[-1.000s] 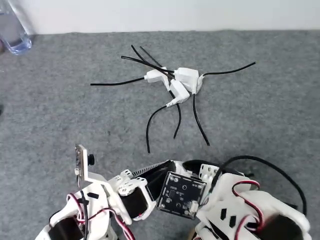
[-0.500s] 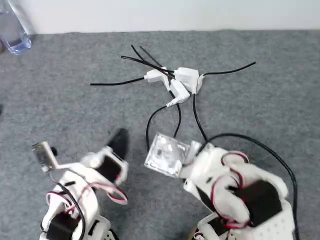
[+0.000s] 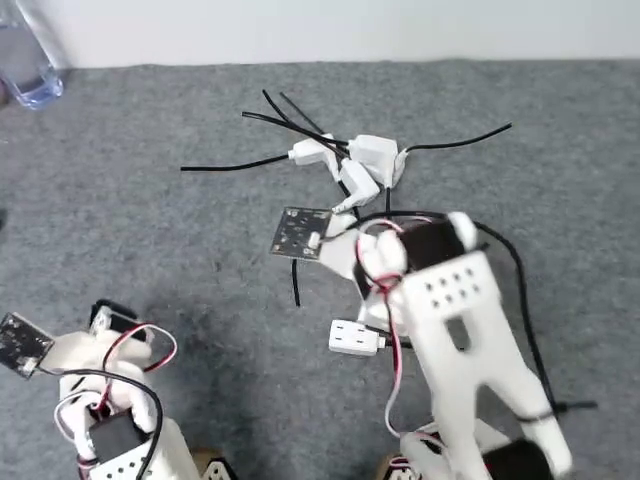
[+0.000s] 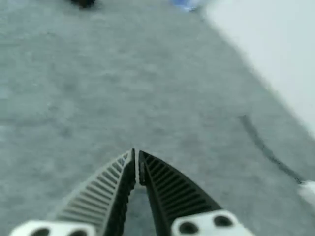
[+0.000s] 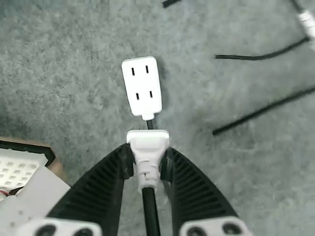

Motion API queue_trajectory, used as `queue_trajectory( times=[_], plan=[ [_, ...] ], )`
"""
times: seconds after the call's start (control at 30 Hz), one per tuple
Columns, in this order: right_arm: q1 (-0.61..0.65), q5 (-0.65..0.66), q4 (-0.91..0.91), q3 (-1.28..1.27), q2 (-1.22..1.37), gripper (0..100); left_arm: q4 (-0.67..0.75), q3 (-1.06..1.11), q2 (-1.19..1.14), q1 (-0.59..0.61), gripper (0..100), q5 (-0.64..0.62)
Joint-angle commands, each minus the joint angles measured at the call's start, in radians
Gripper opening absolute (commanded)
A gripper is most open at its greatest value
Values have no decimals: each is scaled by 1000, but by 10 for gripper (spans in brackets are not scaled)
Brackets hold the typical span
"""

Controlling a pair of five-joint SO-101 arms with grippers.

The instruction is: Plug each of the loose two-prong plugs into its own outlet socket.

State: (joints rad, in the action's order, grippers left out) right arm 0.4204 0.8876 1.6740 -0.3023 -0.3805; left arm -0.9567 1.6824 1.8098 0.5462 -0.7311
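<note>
Got plug [image 5: 148, 140] clamped in right gripper [image 5: 146, 156] (left gripper [image 4: 136, 162] closed, empty), might just shove the loose outlet block [image 5: 141, 86] away coming in off-angle.

The grey felt-covered table [image 3: 130, 230] carries a cluster of white two-prong plugs [image 3: 372, 155] near the middle of its far edge, their short black cords [image 3: 230, 165] splayed out around them. A white outlet block [image 3: 355, 338] lies flat nearer the front edge, well apart from the cluster. A clear bottle [image 3: 30, 75] stands at the far left corner
</note>
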Motion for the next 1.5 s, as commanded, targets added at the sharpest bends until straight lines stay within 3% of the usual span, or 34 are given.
queue_trajectory(
  times=[0.0, 0.4, 0.63, 1.47],
  plan=[
    [-1, 12, -62, 43, 68, 7, -103, -7, 11, 25, 14, 60],
    [105, 6, -107, 34, 114, 7, -101, -1, 11, 25, 14, 84],
    [154, 12, -203, -106, 113, 7, -101, -1, 11, 25, 14, 84],
    [145, 49, -352, -189, 200, 7, -101, -1, 11, 26, 14, 84]
  ],
)
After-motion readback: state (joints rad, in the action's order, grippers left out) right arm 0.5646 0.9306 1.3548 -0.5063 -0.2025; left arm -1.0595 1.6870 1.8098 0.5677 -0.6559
